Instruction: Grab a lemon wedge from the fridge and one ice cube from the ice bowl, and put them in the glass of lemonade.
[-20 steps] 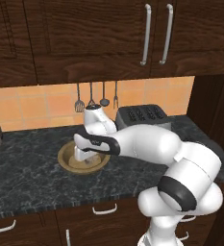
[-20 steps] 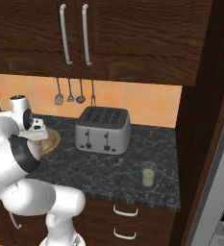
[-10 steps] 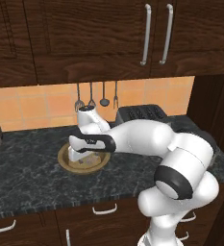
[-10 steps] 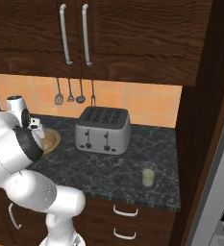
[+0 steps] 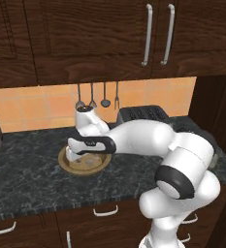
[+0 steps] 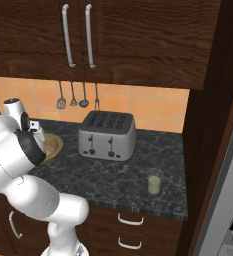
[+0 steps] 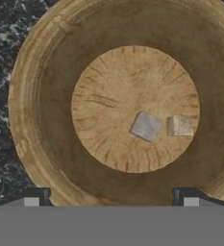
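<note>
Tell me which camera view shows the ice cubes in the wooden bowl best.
The hand view: it looks straight down into the wooden bowl, where two ice cubes lie apart on its flat floor, with the open gripper above. In the left base view the arm covers much of the bowl; the right base view shows just its rim.
</note>
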